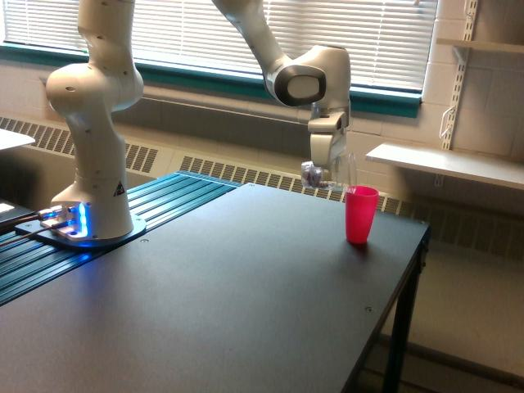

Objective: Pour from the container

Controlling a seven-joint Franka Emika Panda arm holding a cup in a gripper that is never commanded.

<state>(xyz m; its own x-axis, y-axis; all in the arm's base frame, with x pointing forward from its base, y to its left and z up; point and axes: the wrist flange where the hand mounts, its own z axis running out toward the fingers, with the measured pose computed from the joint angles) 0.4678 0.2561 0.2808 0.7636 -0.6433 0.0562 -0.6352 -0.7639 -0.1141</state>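
The container (pixel 337 173) is a small clear plastic cup, tipped on its side in the air with purplish bits gathered at its left end. My gripper (pixel 326 170) is shut on it from the side. Its mouth faces the exterior view's right and hangs just left of and slightly above the rim of the bright pink cup (pixel 360 214), which stands upright near the far right of the dark table (pixel 205 303).
The arm's white base (pixel 90 123) stands on a ribbed teal plate at the exterior view's left. The table's right edge (pixel 393 303) drops off close to the pink cup. A white shelf (pixel 446 164) lies behind, below a blinded window.
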